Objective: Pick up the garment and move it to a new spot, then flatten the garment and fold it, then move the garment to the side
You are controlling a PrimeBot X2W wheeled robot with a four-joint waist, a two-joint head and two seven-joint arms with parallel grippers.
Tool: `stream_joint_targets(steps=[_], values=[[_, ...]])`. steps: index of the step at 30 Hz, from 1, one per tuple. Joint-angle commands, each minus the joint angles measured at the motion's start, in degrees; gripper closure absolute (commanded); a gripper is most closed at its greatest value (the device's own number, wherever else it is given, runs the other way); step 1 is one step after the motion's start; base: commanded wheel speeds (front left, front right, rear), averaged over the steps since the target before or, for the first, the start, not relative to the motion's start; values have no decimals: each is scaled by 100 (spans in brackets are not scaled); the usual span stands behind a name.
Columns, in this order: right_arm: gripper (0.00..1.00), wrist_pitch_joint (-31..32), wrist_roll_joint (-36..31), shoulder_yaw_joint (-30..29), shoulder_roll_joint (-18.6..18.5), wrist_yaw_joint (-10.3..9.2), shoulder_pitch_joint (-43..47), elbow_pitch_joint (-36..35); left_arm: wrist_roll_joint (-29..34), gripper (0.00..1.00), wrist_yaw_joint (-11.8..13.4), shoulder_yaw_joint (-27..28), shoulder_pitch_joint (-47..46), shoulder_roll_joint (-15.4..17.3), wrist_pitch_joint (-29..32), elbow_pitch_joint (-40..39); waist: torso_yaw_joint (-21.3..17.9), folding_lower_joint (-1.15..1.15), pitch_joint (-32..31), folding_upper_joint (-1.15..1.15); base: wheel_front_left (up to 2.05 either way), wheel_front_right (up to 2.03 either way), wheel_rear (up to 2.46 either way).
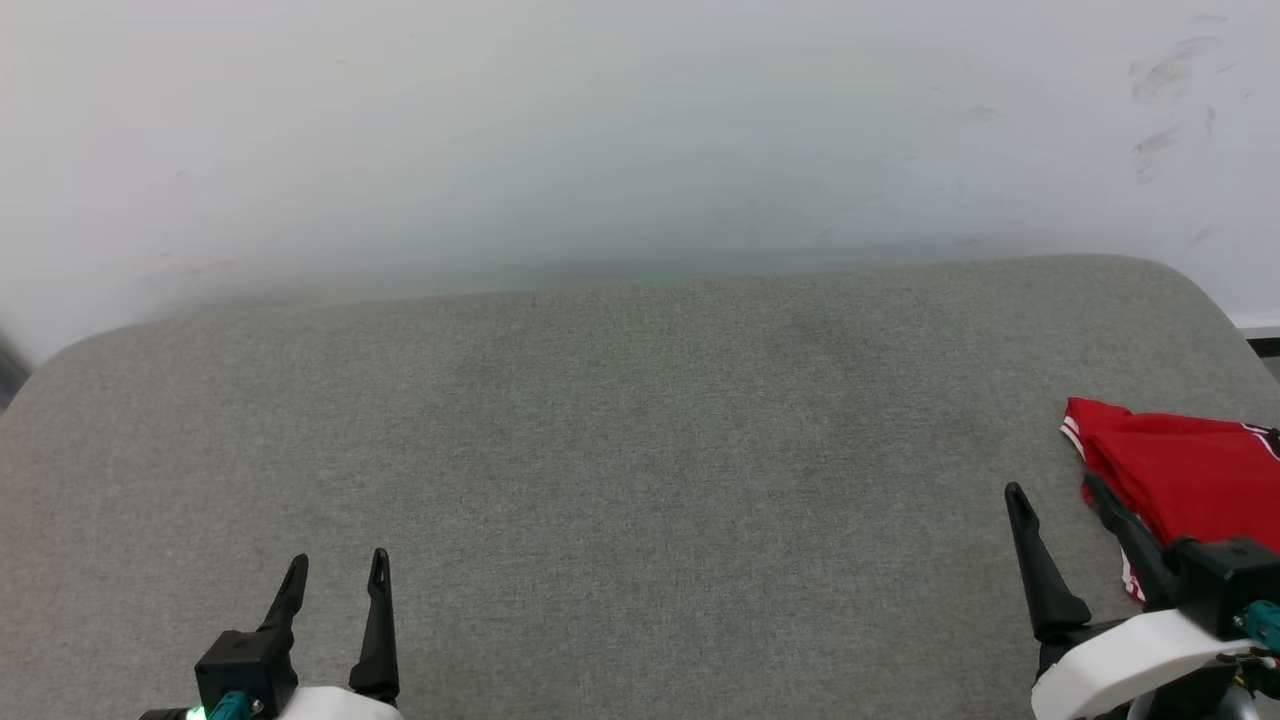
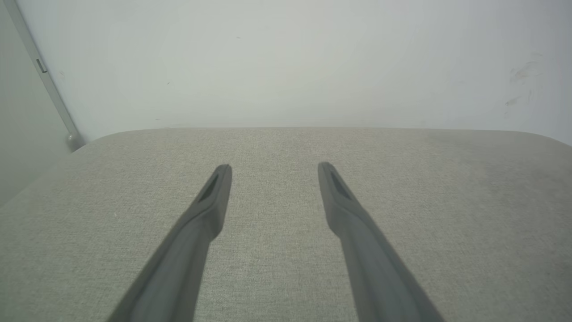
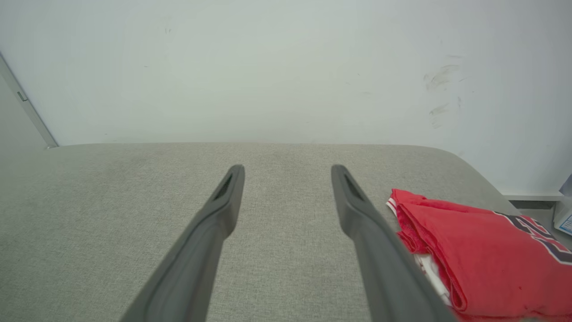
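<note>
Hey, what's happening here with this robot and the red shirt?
Nothing is being held right now. The red garment lies folded at the right edge of the grey cushioned surface, just beside the right pincer, which is open and empty. The left pincer hovers open over bare fabric on the other side. Judging from how the shirt lies, the folding and moving aside look done.

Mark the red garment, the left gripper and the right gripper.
red garment point(image 3: 487, 255), right wrist view, on the folded top layer.
left gripper point(image 1: 338, 557), head view, midway between its fingertips.
right gripper point(image 1: 1052, 487), head view, midway between its fingertips.
</note>
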Motion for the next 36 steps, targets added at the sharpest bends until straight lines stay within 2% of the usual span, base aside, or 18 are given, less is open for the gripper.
stream_joint_targets(steps=[1, 4, 5, 8, 21, 36], values=[[0, 1, -10, 2, 33, -4, 88, -33, -17, 0, 5, 1, -32, -10, -25, 9, -3, 1, 4, 0, 0, 0, 0], [0, 3, 7, -4, 41, -4, 77, -57, -16, 0, -3, 15, -60, -8, -26, 19, -11, 1, 15, 0, 0, 0, 0], [100, 0, 11, -6, 17, 0, 1, -27, -2, 100, -1, 10, -9, 1, 0, 15, -11, 1, 16, 0, 0, 0, 0], [100, 1, 98, -11, 29, 0, -10, 91, -87, 100, -27, 18, 17, -58, 39, 85, -10, 1, 20, 0, 0, 0, 0], [100, 72, 1550, -116, 92, 0, -201, 405, -1312, 100, -367, 359, -182, -290, 384, 230, 9, 1, 51, 0, 0, 0, 0], [100, 127, 2937, -208, 154, -1, -390, 713, -2478, 100, -710, 693, -386, -528, 725, 403, 32, 1, 87, 0, 0, 0, 0]])
